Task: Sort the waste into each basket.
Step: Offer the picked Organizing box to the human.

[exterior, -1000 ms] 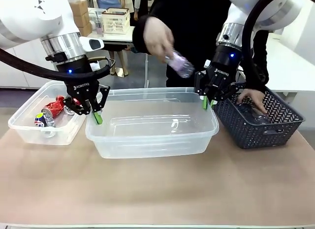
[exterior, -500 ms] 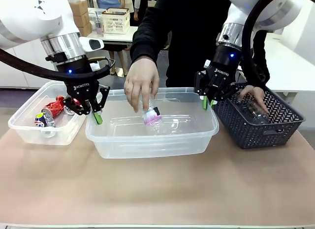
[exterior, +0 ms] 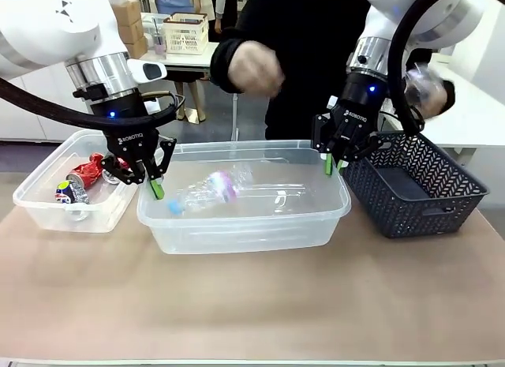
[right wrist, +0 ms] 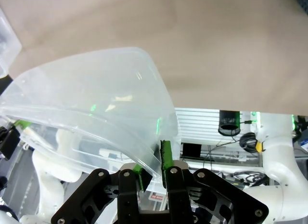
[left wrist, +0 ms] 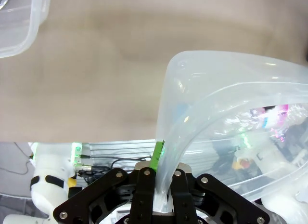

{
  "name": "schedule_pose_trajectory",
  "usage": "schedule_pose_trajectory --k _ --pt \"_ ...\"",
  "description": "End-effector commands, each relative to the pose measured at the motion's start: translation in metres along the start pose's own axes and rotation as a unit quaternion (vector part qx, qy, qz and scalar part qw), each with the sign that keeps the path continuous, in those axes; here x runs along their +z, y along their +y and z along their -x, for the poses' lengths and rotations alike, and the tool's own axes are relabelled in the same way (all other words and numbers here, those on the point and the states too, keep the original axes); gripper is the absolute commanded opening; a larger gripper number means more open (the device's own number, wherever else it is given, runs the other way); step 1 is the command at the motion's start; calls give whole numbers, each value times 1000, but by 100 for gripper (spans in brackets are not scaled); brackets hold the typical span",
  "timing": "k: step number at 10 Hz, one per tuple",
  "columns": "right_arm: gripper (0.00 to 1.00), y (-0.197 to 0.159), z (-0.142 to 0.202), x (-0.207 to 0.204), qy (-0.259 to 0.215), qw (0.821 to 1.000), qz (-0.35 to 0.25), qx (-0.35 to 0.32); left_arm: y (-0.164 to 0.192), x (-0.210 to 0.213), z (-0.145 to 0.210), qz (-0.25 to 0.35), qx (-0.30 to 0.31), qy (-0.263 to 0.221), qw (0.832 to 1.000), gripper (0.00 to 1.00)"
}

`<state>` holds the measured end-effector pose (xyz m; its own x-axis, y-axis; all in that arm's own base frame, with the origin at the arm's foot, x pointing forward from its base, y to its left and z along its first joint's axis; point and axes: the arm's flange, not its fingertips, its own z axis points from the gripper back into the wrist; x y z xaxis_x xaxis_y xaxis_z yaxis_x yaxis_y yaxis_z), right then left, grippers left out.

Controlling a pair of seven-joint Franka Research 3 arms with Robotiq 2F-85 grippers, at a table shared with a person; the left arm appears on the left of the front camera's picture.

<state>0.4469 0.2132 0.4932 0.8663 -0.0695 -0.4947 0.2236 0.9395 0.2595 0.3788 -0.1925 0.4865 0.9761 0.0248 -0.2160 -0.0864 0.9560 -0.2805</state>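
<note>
Clear crinkled bottle [exterior: 207,191] lies in glossy rounded tub [exterior: 245,237].

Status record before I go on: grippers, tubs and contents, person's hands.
left gripper: shut on large clear tub, left rim
right gripper: shut on same tub, right rim
tub contents: one plastic bottle, pink label, lying down
small tub: cans inside
dark basket: looks empty
person's hand: raised behind the tub, blurred
</note>
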Motion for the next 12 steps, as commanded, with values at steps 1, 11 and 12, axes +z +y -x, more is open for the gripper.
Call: schedule_pose_trajectory --k 1,11,12 --pt "9 -2 -2 2 1 1000 -5 -4 6 6 2 6 8 -9 1000 4" --pt "9 -2 -2 2 1 1000 -5 -4 6 6 2 6 8 -9 1000 4" --pt "9 -2 -2 2 1 1000 -5 -4 6 6 2 6 8 -9 1000 4"
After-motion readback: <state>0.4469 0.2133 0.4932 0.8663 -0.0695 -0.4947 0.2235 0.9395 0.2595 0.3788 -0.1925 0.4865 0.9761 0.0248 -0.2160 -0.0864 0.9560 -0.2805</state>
